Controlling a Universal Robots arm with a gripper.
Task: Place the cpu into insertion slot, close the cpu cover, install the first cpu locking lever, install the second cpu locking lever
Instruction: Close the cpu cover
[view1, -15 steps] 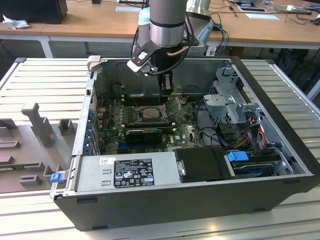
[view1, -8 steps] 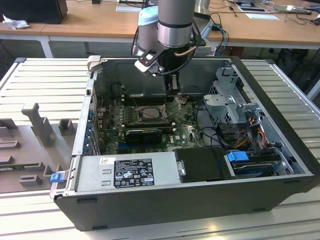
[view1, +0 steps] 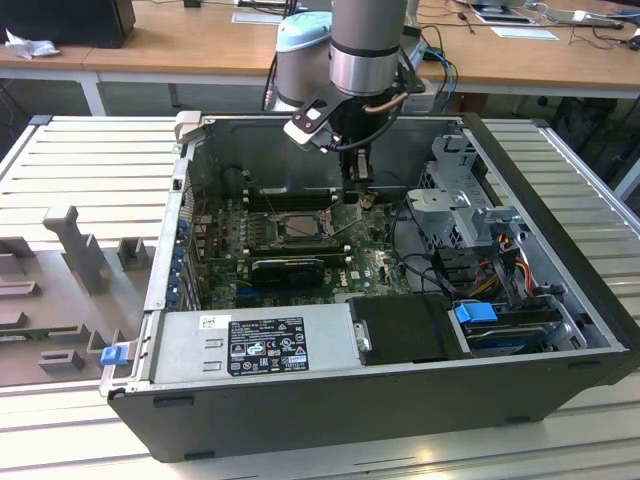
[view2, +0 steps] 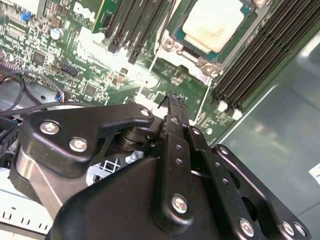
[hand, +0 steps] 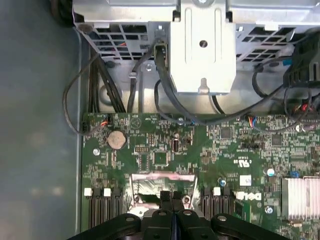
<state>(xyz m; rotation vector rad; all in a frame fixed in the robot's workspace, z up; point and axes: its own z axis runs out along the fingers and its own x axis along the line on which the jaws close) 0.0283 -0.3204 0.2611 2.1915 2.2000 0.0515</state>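
CPU (view2: 214, 24) sits in the insertion slot (view2: 248, 26), its pale top showing beside the open cpu cover (view2: 186, 52), whose silvery frame is swung up away from it. Long black memory slots (view2: 257, 57) run along both sides of the socket. The gripper (view2: 173, 98) has its black fingers pressed together with nothing between them. In the exterior view the gripper (view1: 360, 180) hangs inside the open computer case (view1: 400, 410), over the green motherboard (hand: 150, 150), near the socket. In the first wrist view the fingertips point at the socket's edge, with a coin cell battery (hand: 116, 140) and a metal drive cage (hand: 202, 50) beyond.
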